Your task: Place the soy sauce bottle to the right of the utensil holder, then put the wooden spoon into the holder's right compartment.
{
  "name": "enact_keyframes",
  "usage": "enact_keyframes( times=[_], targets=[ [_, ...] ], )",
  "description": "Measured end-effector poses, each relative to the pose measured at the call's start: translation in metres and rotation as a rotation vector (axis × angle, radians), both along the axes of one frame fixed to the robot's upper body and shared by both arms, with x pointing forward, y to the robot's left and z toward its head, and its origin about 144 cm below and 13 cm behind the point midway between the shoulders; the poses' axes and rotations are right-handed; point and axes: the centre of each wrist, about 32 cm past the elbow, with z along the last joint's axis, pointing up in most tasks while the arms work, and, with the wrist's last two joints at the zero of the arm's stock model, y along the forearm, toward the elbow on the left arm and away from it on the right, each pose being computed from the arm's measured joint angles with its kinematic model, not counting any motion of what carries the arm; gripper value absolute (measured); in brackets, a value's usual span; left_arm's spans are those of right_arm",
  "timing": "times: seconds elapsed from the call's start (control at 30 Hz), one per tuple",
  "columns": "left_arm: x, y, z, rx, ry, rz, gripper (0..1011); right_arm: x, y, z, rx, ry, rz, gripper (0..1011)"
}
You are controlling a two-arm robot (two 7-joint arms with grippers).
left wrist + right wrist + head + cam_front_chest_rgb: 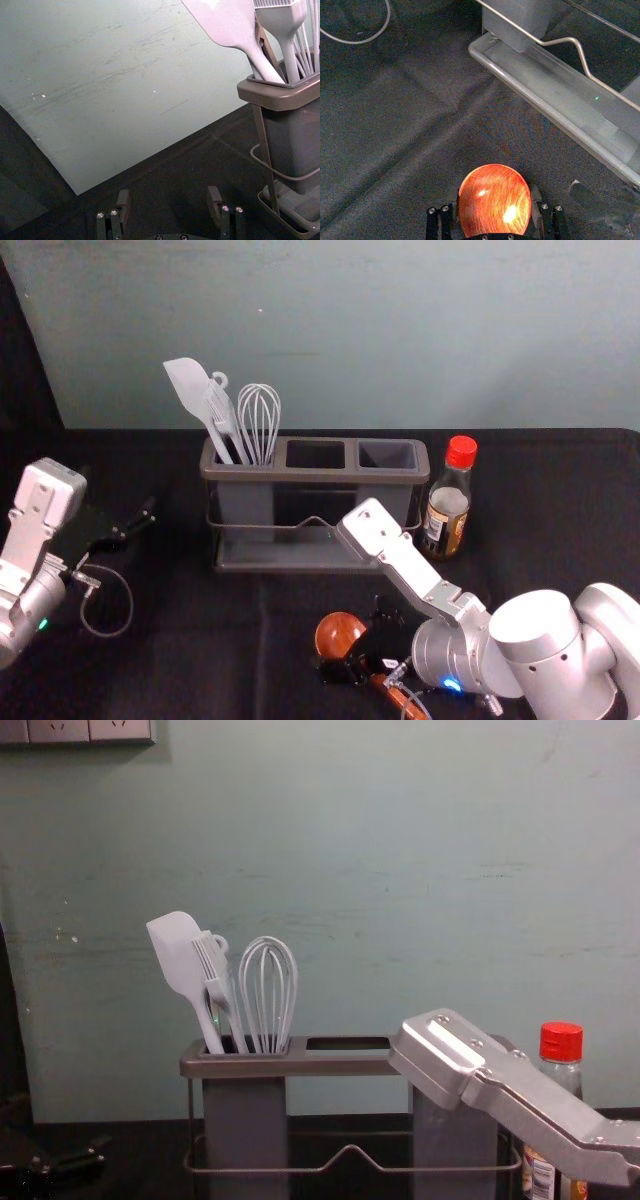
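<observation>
R hand (494, 196) was low over the table (270, 660), fingers apart, one each side of the spoon's bowl (494, 202); contact unclear, so a firm hold couldn't be confirmed. The wooden spoon (341, 634) ran diagonally: bowl fwd & L, handle (404, 701) back toward the robot & R, passing under the R wrist. R hand was clearly the nearer, so the grasp looked like its job, closing across that long axis, prob. nearer the neck, as the round bowl might slip. Beyond it stood the utensil holder (330, 478); its R compt. (388, 454) lay fwd & slightly R of the bowl, so the spoon would need lifting & tipping upright. Soy sauce bottle (447, 518) stood upright just R of the holder, i.e. that part done. L hand (167, 200) was parked off the holder's L side, fingers wide, empty.
</observation>
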Motion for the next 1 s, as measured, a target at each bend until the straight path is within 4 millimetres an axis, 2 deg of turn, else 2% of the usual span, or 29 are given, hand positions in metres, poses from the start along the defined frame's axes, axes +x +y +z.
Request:
enact_keyframes(
  times=[0.67, 0.87, 1.0],
  targets=[
    [0.0, 0.0, 0.0, 0.0, 0.0, 0.0, 1011, 0.0, 0.0, 0.0, 0.0, 0.0, 0.0, 840],
    [0.0, 0.0, 0.0, 0.0, 0.0, 0.0, 1011, -0.011, 0.001, 0.012, 0.004, -0.042, 0.0, 839],
    [0.0, 0.0, 0.0, 0.0, 0.0, 0.0, 1011, -0.022, 0.001, 0.028, 0.002, -0.095, 0.004, 838]
  ],
)
